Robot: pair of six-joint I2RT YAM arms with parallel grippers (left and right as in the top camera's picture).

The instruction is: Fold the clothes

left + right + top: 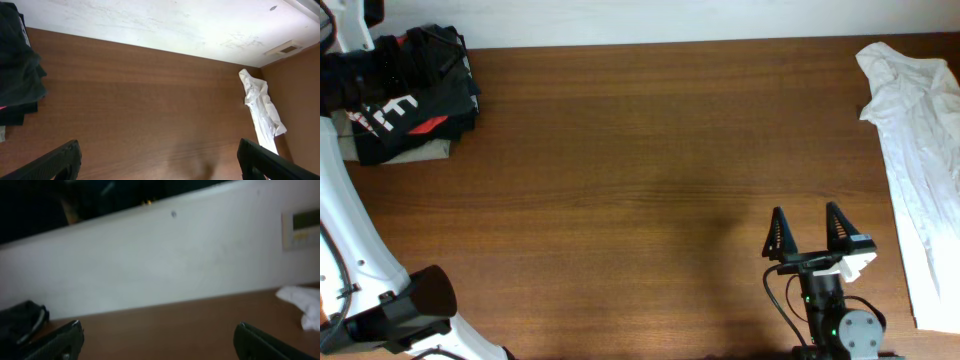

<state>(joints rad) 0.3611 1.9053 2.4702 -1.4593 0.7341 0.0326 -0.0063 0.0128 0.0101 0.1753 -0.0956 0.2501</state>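
A crumpled white garment (920, 130) lies unfolded along the table's right edge; it also shows in the left wrist view (260, 107) and the right wrist view (302, 302). A stack of folded dark clothes (410, 100), with a black piece bearing white letters and a red mark on top, sits at the far left corner, and shows in the left wrist view (17, 75). My right gripper (806, 225) is open and empty near the front edge, left of the white garment. My left gripper (159, 145) is open and empty above bare table; its fingers are hidden in the overhead view.
The wooden table (640, 170) has a white wall behind its far edge. My left arm's white links and black joint (420, 300) stand at the front left corner. A wall panel (300, 230) shows at the right.
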